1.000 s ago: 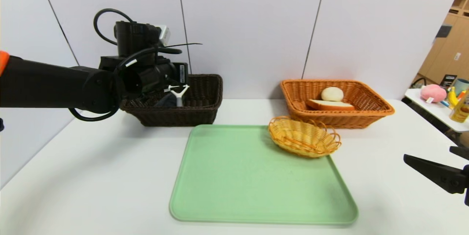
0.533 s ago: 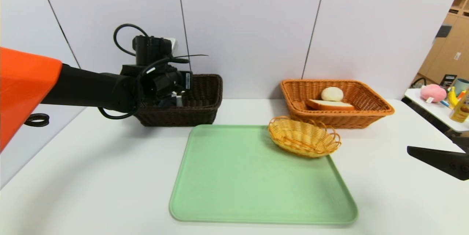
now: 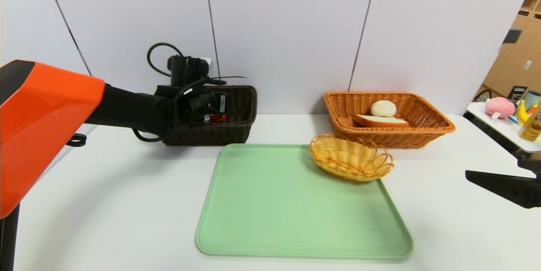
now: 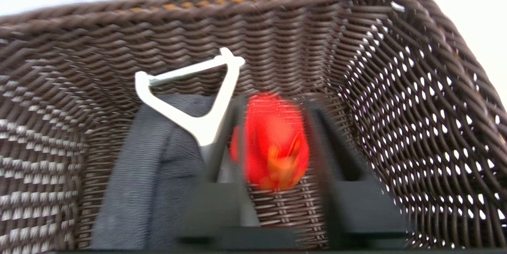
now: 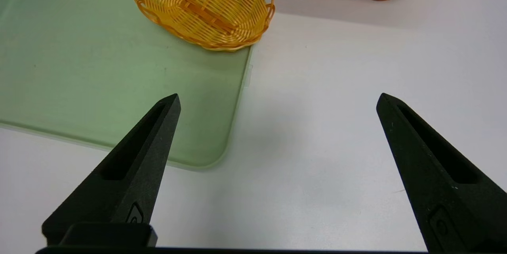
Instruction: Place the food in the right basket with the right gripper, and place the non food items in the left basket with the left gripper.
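The left claw (image 4: 273, 107) is over the dark brown basket (image 3: 207, 135), its fingers parted on either side of the red round thing (image 4: 277, 143); whether they touch it cannot be told. In that basket the white-headed peeler (image 4: 206, 127) lies against the dark grey rolled cloth (image 4: 146, 174). The orange-brown basket (image 3: 393, 138) holds the bread slice (image 3: 382, 121) and the pale bun (image 3: 383, 108). The right claw (image 5: 279, 99) hangs wide open and unladen above the worktop (image 3: 444, 220), beside the green tray (image 3: 300, 203).

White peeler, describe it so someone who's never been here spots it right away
Find the dark brown wicker basket behind the green tray. Inside lies the peeler, between a dark grey rolled cloth and a red thing. Only it has a white Y-shaped head.
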Tool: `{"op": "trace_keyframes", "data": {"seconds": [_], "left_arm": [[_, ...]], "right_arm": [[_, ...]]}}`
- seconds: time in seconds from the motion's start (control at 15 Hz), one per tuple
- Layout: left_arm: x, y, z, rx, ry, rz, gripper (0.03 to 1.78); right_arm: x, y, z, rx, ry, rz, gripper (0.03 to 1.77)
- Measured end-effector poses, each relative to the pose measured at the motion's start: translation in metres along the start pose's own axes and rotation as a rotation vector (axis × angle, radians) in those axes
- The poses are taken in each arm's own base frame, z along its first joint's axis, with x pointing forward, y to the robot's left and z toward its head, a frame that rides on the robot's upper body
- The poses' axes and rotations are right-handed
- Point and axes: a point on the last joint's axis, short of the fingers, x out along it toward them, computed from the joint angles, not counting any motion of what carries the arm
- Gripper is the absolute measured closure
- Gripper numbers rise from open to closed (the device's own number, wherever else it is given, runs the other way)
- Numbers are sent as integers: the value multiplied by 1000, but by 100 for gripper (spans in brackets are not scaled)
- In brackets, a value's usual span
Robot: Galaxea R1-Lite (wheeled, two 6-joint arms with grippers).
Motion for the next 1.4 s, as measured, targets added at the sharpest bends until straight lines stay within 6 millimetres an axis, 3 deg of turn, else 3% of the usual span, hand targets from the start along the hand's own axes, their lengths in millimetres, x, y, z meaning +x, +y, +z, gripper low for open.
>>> {"op": "trace_keyframes", "data": {"seconds": [0.2,0.4,0.53,0.67,0.8,1.0,1.2,1.4], "left_arm": [[3,0,-2,1,4,1,87],[2,0,0,-1,-4,1,62],[-8,0,16,-9,-46,-2,50],[-34,2,46,-17,-91,-2,42],[-75,7,73,-6,-63,-2,34],[-160,21,101,17,32,8,27],[-249,44,110,21,82,74,22],[-326,70,105,-7,71,172,18]], "right_arm": [[1,0,0,0,2,0,9],[1,0,0,-1,4,0,9],[1,0,0,0,7,-3,9],[2,0,1,-3,14,-6,9],[-1,0,8,-11,38,-11,9],[-14,0,35,-17,85,-24,9],[-34,-1,62,-36,199,-43,9],[-48,-5,68,-42,329,-120,9]]}}
